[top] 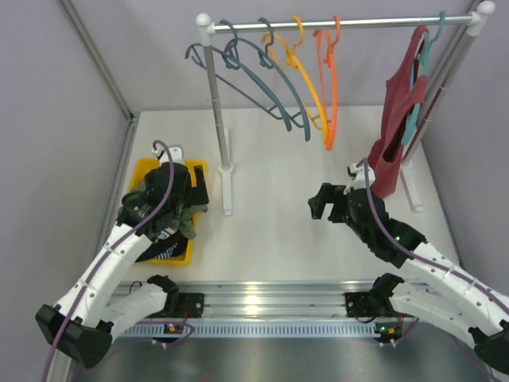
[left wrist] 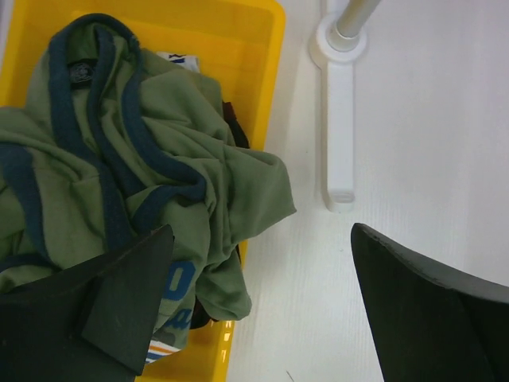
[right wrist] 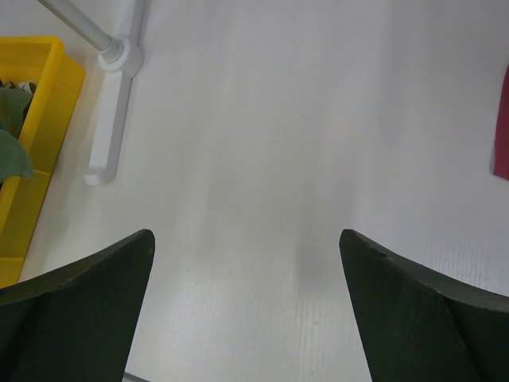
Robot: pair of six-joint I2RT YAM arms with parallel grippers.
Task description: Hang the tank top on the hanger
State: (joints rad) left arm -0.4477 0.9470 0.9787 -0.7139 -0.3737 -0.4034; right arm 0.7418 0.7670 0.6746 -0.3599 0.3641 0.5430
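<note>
The olive-green tank top (left wrist: 199,167) with navy trim lies crumpled in a yellow bin (left wrist: 266,56) at the table's left. In the top view it (top: 184,223) is mostly hidden under my left gripper (top: 193,191). My left gripper (left wrist: 261,239) is open and empty. It hangs well above the bin's right edge, one finger (left wrist: 119,294) over the cloth and the other over bare table. The bright orange hanger (top: 330,95) hangs by its hook on the rail. My right gripper (top: 324,203) is open and empty above the table's middle, also in its wrist view (right wrist: 245,239).
The white clothes rack's post (top: 216,103) and foot (left wrist: 340,127) stand just right of the bin (top: 143,169). An amber hanger (top: 308,83) and teal-grey hangers (top: 262,76) hang left of the orange one. A dark red top (top: 396,127) hangs at the right. Dark clothes (top: 163,251) lie in the bin.
</note>
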